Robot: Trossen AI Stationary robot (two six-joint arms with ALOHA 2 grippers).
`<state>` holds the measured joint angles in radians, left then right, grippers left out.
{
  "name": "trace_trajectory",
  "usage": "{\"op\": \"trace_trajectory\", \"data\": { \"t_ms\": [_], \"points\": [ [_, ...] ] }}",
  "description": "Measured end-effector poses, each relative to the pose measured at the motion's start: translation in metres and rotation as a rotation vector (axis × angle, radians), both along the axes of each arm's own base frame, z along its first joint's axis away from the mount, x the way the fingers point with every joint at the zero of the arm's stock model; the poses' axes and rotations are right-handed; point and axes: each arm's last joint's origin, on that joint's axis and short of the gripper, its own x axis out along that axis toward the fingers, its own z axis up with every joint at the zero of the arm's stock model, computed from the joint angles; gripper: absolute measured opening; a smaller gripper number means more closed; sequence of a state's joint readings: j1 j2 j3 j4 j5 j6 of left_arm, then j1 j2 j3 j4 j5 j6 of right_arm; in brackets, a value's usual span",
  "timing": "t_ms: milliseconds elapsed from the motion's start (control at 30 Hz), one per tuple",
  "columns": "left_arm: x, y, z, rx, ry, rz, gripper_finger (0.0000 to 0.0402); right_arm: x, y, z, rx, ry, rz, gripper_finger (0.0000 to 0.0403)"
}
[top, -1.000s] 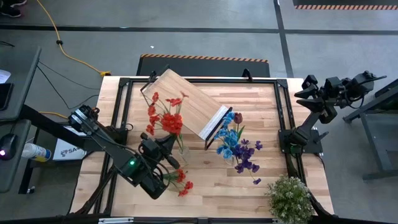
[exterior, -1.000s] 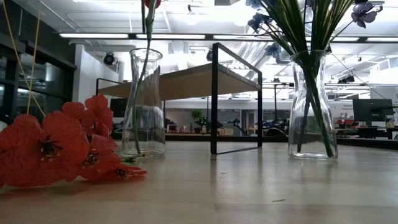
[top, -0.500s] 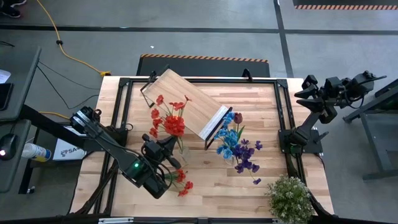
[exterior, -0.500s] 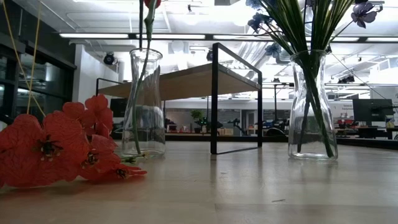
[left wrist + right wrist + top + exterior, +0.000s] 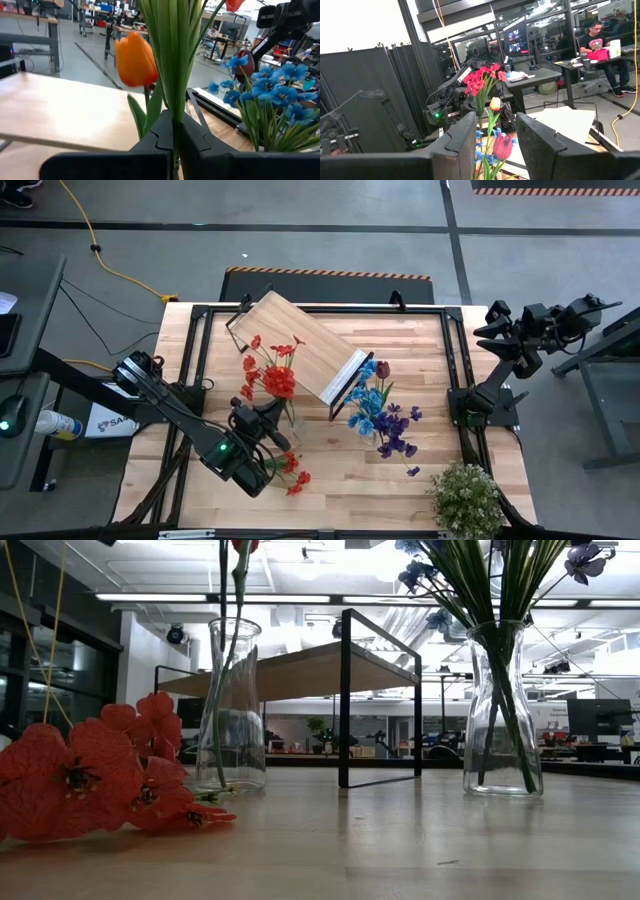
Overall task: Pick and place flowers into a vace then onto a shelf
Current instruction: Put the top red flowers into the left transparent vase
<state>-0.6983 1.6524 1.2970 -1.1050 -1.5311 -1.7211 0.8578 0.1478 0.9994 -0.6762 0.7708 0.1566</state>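
Note:
My left gripper (image 5: 270, 416) is shut on a bunch of flowers (image 5: 270, 372) with red heads. It holds them over the left glass vase (image 5: 230, 705). A second glass vase (image 5: 503, 710) to its right holds blue and purple flowers (image 5: 382, 418). More red flowers (image 5: 291, 471) lie flat on the table near the front edge. The shelf (image 5: 300, 345) stands slantwise at the far middle. My right gripper (image 5: 495, 145) is open, raised beyond the table's right edge, with nothing between its fingers. My left gripper pinches the bunch's green stems (image 5: 174, 102) between its two fingers, below the heads. The fingers lie level and across the stems. The bunch stands upright, and its lower stems (image 5: 224, 650) reach down into the left vase.
A bushy pale green-white plant (image 5: 465, 500) stands at the table's near right corner. A black frame (image 5: 200, 360) runs round the tabletop. Bare wood lies at the front middle (image 5: 350, 480). A person sits at a desk far off in the right wrist view.
My left gripper has gone down a little, still shut on the bunch. The stems have sunk farther into the left vase, and a second stem now shows at its neck. The bunch stays upright.

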Motion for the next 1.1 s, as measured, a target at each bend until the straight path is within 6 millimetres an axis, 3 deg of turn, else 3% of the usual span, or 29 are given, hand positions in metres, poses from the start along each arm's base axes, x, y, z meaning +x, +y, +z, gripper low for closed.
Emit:
{"op": "trace_trajectory", "data": {
  "t_ms": [267, 1100],
  "points": [
    [0.0020, -0.0018, -0.0019, -0.039, -0.002, -0.004, 0.0061, 0.0000, -0.0003, 0.0000, -0.006, 0.000, -0.008, 0.0130],
    [0.0034, -0.0032, -0.0033, -0.097, 0.018, -0.014, 0.0067, 0.0000, -0.0004, 0.0000, -0.006, 0.001, -0.013, 0.0130]
  ]
}}
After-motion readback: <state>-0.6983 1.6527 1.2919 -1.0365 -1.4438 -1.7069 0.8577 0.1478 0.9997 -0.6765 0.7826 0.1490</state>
